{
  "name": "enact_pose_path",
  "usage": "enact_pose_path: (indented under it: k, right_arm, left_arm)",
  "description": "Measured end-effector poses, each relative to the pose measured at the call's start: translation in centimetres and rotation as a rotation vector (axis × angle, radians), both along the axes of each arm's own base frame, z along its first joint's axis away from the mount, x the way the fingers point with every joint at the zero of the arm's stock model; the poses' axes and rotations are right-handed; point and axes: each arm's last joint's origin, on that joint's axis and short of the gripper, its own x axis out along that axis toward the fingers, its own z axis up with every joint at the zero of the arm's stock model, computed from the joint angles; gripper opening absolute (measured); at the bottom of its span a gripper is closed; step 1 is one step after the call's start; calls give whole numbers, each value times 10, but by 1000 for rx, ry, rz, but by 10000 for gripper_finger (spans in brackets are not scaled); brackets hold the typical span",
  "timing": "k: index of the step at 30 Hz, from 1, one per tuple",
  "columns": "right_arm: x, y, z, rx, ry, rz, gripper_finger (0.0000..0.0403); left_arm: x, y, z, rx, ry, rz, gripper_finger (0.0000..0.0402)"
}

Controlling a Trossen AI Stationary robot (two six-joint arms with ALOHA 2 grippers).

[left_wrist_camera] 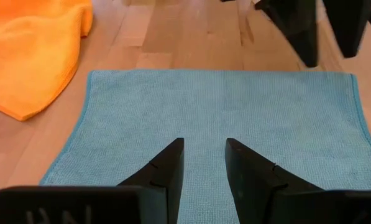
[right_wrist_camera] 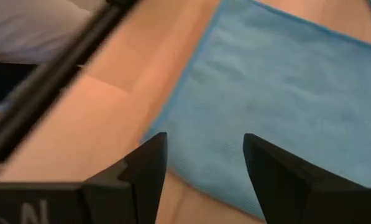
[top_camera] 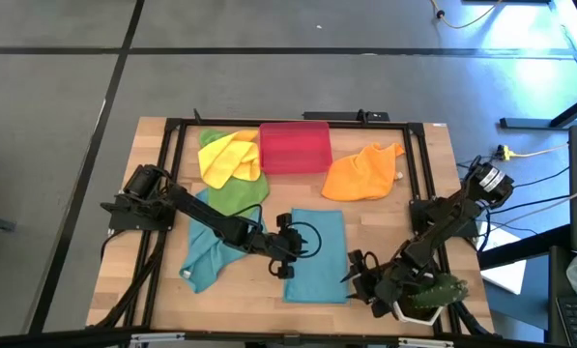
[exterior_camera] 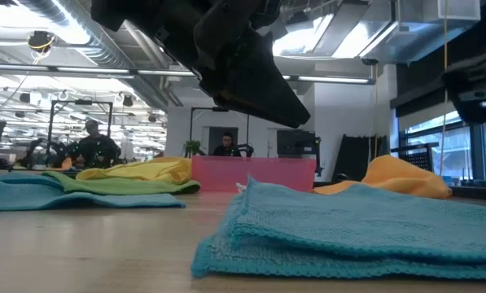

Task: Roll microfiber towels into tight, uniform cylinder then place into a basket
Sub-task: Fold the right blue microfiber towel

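Early stage, by my read: no towel rolled. Folded teal towel [top_camera: 316, 255] lies flat, front-centre of surface [top_camera: 385, 227]. Left gripper [left_wrist_camera: 202, 163] over its left edge, fingers slightly apart, empty; right gripper [right_wrist_camera: 204, 163] at its right corner, fingers spread. Basket [top_camera: 294, 147] at back looks empty.

Teal towel [left_wrist_camera: 222, 112]: matt cloth with fine looped weave and stitched edge. Orange towel [left_wrist_camera: 30, 50]: soft, fuzzy cloth. Table [top_camera: 365, 290]: smooth, pale wood planks. Basket [top_camera: 294, 147]: red-pink plastic, slightly translucent. Gripper fingers [left_wrist_camera: 166, 171]: dark matt plastic.
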Motion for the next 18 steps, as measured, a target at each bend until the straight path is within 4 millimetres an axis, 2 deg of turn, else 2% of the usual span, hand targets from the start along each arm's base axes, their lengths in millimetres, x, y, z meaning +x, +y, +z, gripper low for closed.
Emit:
enact_pose_path:
  k: [7, 14, 18]
  right_arm:
    - [2, 7, 5, -24, -23, 77, 212]
    - [4, 3, -7, -111, 21, 75, 212]
    - [8, -3, -9, -127, 25, 41, 212]
  left_arm:
    - [0, 0, 0, 0, 0, 0, 106]
    - [-1, 2, -1, 43, 1, 50, 106]
    - [0, 12, -14, 117, 52, 142, 106]
